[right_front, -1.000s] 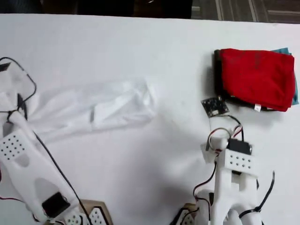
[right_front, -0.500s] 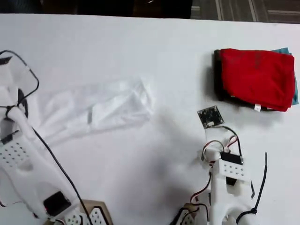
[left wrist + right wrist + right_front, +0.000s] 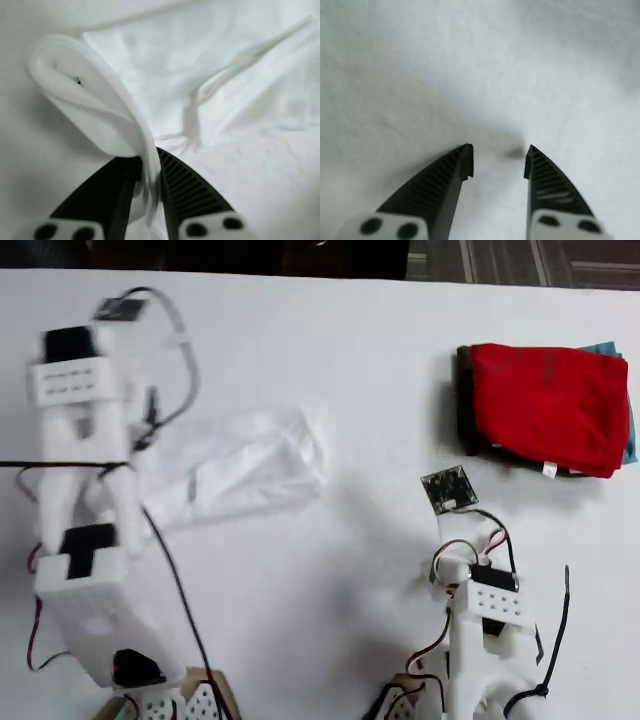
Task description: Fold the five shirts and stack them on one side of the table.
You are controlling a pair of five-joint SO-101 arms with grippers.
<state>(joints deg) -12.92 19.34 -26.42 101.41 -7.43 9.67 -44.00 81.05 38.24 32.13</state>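
The white tabletop [image 3: 330, 350] carries one white shirt [image 3: 240, 465] lying left of centre, loosely creased, and a stack of folded shirts [image 3: 545, 405], red on top, near the right edge and well apart from it. The left arm [image 3: 80, 430] stands over the shirt's left end, and the left pincer [image 3: 148, 166] is clamped on a doubled edge of its fabric. The right pincer [image 3: 497, 155] hangs wide and empty over bare tabletop. To fold well, I judge the pinched edge should travel low and flat across the shirt; open room lies mid-table, short of the stack
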